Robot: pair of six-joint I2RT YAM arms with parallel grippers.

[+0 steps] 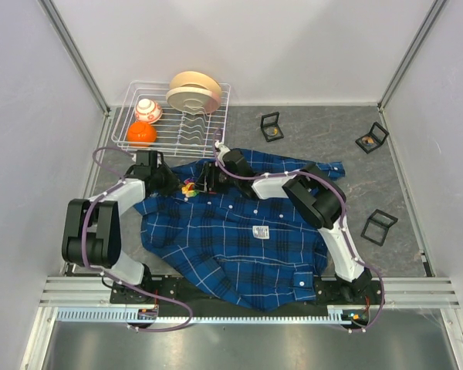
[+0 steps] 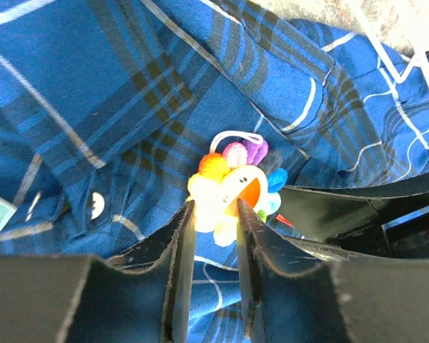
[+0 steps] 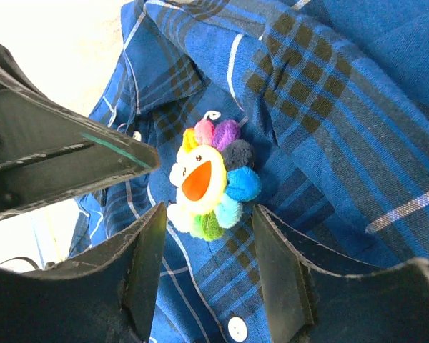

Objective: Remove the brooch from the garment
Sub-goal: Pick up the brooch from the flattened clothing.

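The dark-blue plaid shirt [image 1: 231, 239] lies spread on the table, collar toward the back. The brooch [image 1: 190, 187], a plush rainbow flower with a yellow face, is pinned near the collar. In the left wrist view my left gripper [image 2: 214, 207] has its jaws narrowed on the brooch's [image 2: 232, 182] pale yellow edge petals. In the right wrist view my right gripper [image 3: 209, 214] is open, its fingers either side of the brooch's [image 3: 200, 179] lower petals, over the shirt's button strip [image 3: 232, 325]. In the top view both grippers meet at the brooch, left [image 1: 177, 183] and right [image 1: 206, 179].
A white wire dish rack [image 1: 177, 127] stands at the back left, holding plates [image 1: 193, 91], an orange ball [image 1: 141, 132] and a patterned bowl [image 1: 147, 109]. Three small black cases [image 1: 271, 127] [image 1: 372, 139] [image 1: 379, 226] sit on the grey mat to the right.
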